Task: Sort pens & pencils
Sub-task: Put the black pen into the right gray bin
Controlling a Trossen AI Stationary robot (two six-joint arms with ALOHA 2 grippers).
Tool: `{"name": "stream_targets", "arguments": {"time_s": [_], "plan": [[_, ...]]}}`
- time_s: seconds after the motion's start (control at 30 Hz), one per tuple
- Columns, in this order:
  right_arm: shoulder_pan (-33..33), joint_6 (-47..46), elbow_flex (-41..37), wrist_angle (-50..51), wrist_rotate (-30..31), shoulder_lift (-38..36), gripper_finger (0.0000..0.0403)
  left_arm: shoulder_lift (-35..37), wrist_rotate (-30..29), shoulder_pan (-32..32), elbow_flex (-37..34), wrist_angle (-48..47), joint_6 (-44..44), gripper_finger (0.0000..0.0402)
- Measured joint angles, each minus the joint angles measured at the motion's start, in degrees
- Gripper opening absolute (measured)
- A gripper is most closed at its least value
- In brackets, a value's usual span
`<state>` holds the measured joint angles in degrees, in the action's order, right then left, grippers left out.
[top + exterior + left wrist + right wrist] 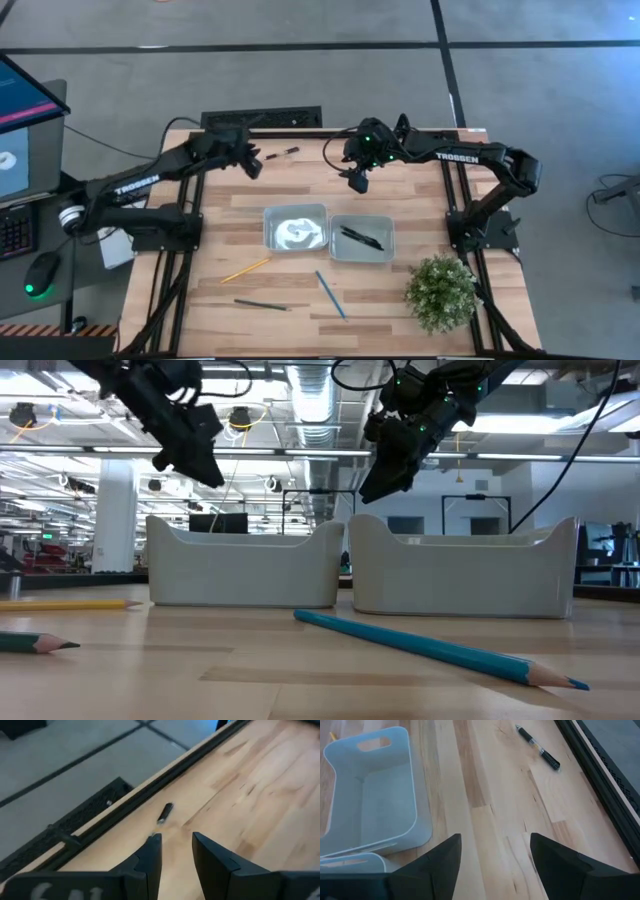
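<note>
One black pen [282, 153] lies on the table near its far edge; it also shows in the left wrist view as pen [165, 813] and in the right wrist view as pen [538, 747]. My left gripper [255, 165] hovers open just left of it, touching nothing. My right gripper [357, 182] hangs open above the table, to the right of the pen and beyond the bins. Two black pens [362, 237] lie in the right bin [385, 255]. The yellow pencil [245, 269], dark green pencil [262, 305] and blue pencil [331, 294] lie flat on the near part of the table.
The left bin [268, 228] stands beside the right one at mid-table. A potted plant [440, 290] sits at the near right corner. A black vent plate [262, 118] lies past the far edge. In the low view the blue pencil [430, 648] lies in front of both bins.
</note>
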<state>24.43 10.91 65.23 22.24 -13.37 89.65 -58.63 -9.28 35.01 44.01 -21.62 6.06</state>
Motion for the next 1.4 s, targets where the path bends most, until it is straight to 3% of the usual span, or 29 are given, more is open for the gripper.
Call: {"name": "stream_targets", "arguments": {"time_s": [0.47,0.73,1.0,1.23,1.4], "plan": [[0.0,-1.5,0.0,0.0,0.0,0.0,0.026,-21.4,1.4,7.2,13.5,-6.1,-5.5,0.0098],[0.0,-1.5,0.0,0.0,0.0,0.0,0.026,-30.2,1.2,8.0,16.3,-5.8,-12.4,0.0098],[0.0,-1.5,0.0,0.0,0.0,0.0,0.026,-33.3,-0.2,8.1,16.3,-5.3,-14.6,0.0098],[0.0,-1.5,0.0,0.4,0.0,0.0,0.026,-33.2,6.1,8.1,16.3,-5.3,-19.8,0.0108],[0.0,-1.5,0.0,1.3,0.0,0.0,0.026,-33.2,6.4,8.1,16.3,-4.6,-19.1,0.0122]]}}
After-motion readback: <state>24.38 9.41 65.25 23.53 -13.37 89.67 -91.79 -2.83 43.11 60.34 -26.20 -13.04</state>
